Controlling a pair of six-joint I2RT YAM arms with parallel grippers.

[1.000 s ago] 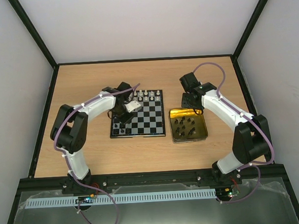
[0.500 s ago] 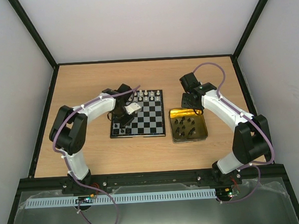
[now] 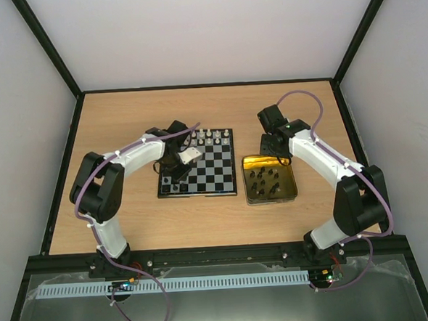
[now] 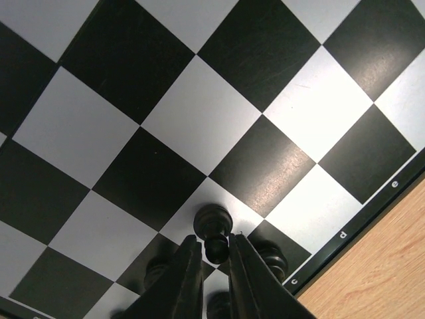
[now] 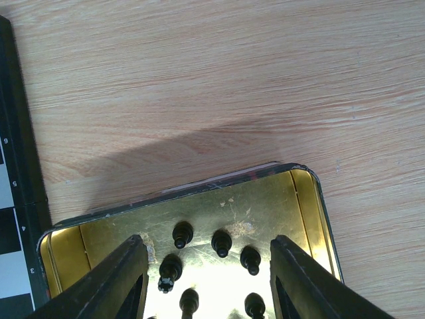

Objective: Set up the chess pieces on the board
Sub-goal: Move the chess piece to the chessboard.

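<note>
Left end effector as low as before, tight around black pawn; right end effector wide apart.

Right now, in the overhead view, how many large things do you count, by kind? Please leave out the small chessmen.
Black-and-silver checked chessboard: 1
Yellow-lined rectangular metal tin: 1
White robot arms: 2
Total: 4

Bright, even light falls from above. A soft shadow lies on the tabletop beyond the tin, whose gold lining glares. Pale squares of the board shine faintly; the left fingers and the black pawn between them look soft.
</note>
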